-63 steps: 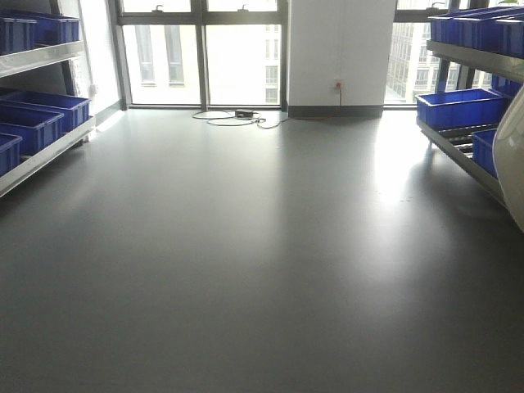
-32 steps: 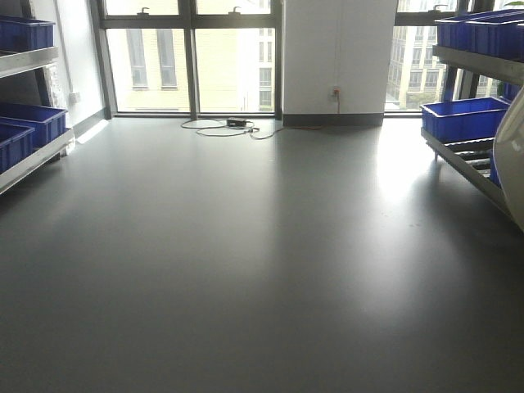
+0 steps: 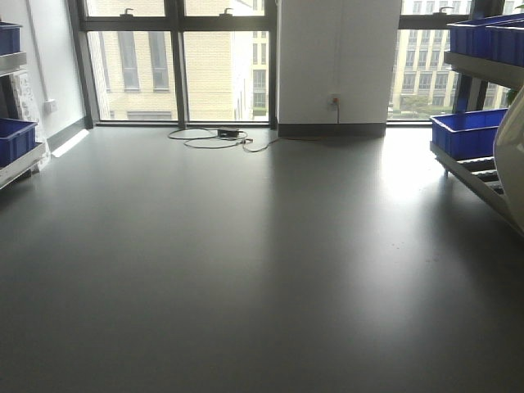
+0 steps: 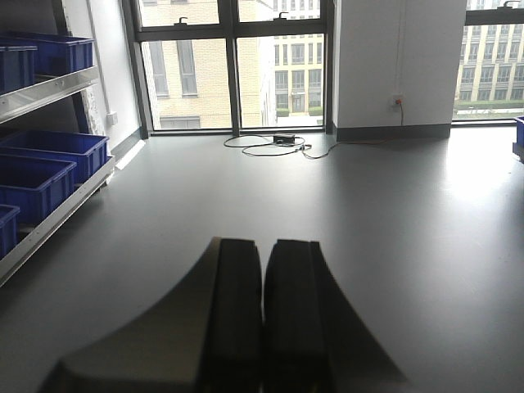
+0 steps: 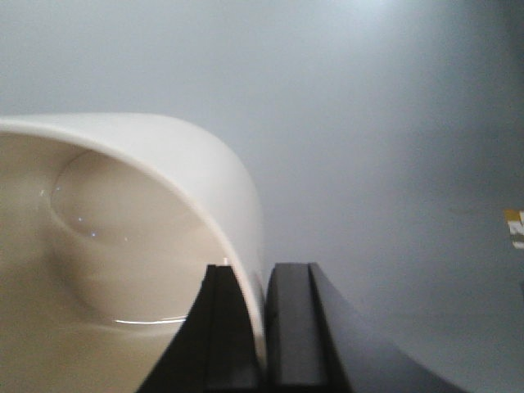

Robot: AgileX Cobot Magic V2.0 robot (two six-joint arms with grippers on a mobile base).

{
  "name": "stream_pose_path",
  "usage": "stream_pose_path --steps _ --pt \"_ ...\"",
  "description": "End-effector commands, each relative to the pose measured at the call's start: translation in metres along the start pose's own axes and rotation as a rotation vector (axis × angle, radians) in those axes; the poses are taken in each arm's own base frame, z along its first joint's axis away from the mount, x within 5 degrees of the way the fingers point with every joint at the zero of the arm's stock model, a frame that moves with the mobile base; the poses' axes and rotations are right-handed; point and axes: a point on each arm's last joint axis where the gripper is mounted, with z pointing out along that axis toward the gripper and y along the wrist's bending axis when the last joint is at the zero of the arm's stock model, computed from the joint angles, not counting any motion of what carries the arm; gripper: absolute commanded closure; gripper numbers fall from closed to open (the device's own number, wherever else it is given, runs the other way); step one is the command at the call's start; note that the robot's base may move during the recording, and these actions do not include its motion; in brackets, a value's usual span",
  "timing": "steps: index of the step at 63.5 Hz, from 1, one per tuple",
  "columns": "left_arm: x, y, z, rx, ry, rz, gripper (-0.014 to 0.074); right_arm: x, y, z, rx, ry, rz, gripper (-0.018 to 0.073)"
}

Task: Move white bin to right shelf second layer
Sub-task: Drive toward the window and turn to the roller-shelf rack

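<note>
From the front view, only a sliver of the white bin shows. It is a glossy cream curve cut off by the right edge of the picture, overlapping the sloped roller level of the right shelf. Whether it touches the rack I cannot tell from there.

The right wrist view fills in the rest. The right gripper is clamped on the bin's wall, one dark finger inside the tub and the other outside. The rim is thick, rounded and smooth. The inside is shiny, with a rounded base catching small glints. Behind the bin there is only plain grey floor.

The left wrist view shows the left gripper with its two matte black pads pressed together and nothing between them, pointing down the room. This view also shows most of the left shelf, steel-edged and loaded with blue crates. The front view catches only its end.

The floor is smooth grey with a soft sheen that mirrors the daylight. Tall dark-framed windows flank a white pillar, and a loose loop of cable lies at its foot. On the right, a blue tub sits at the far end of the roller level, with more above.
</note>
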Motion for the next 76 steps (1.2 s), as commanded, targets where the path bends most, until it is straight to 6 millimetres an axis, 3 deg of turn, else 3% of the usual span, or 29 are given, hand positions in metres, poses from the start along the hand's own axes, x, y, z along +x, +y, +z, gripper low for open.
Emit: stream_pose_path --steps 1,76 --pt "0.0041 0.0002 0.0003 -0.004 -0.06 -0.009 0.0512 -0.013 0.0012 -0.0071 -0.007 -0.101 0.009 0.0493" --pt "0.0041 0.0002 0.0003 -0.004 -0.06 -0.009 0.0512 -0.0131 0.0012 -0.0071 -0.007 -0.102 0.009 0.0493"
